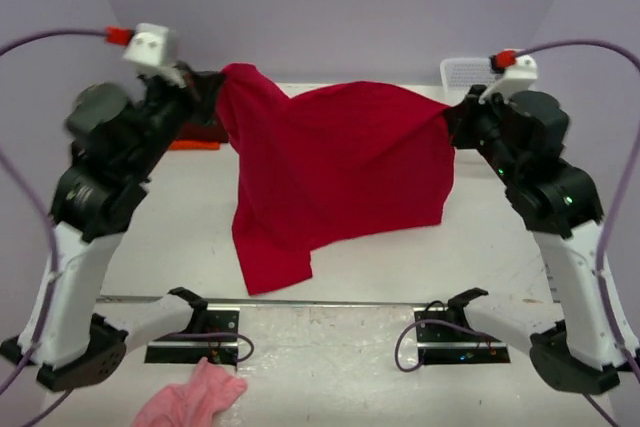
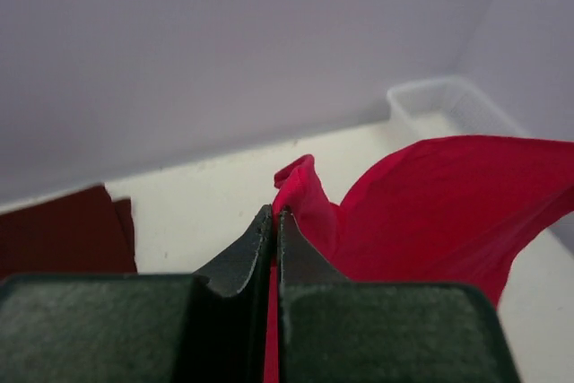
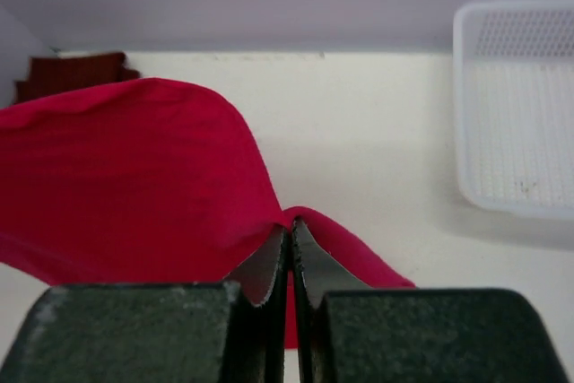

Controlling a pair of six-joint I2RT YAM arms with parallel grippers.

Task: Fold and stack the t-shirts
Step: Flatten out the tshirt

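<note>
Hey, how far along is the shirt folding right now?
Done: nothing certain. The maroon shirt lies flat at the back left, with a strip of the orange shirt showing by it; folded or not, unclear. In hand: the red shirt, lifted and spread between the left gripper and right gripper, both shut on it. Left: folding it, then stacking.

T-shirt point(image 1: 340, 167) hangs between left hand point(image 1: 217, 84) and right hand point(image 1: 453, 113).

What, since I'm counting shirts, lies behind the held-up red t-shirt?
A dark maroon shirt and an orange edge show behind the red t-shirt, at the far left; the rest of both is covered in the top view.
</note>
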